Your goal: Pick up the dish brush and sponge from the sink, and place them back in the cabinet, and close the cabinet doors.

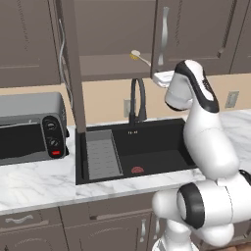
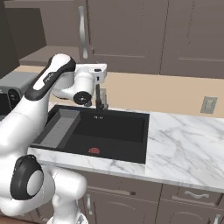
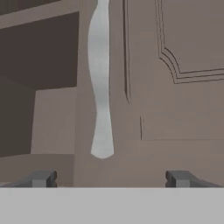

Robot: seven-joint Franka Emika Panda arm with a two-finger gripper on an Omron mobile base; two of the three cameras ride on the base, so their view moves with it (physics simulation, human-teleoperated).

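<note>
A grey toaster oven [image 1: 30, 126] sits on the marble counter [image 1: 34, 184] left of the sink [image 1: 147, 147], whose ribbed tray [image 1: 102, 156] and red drain [image 1: 138, 170] lie under the black faucet [image 1: 138, 100]; a wall outlet [image 2: 208, 105] shows on the backsplash to the right. Above, the cabinet [image 1: 105, 66] stands open, its left door [image 1: 73, 73] swung out edge-on over the sink's left end, its right door [image 3: 175, 87] shut, with a silver bar handle [image 3: 101, 83]. The brush [image 1: 138, 57] lies on the shelf near the right door, head to the left. The gripper [image 3: 111, 179], raised before the right door just below shelf level, faces that handle; its fingers [image 3: 41, 178] stand spread wide and hold nothing. The brush is above and slightly left of the hand, well clear of the fingers. The sink basin looks bare apart from the tray and drain.
</note>
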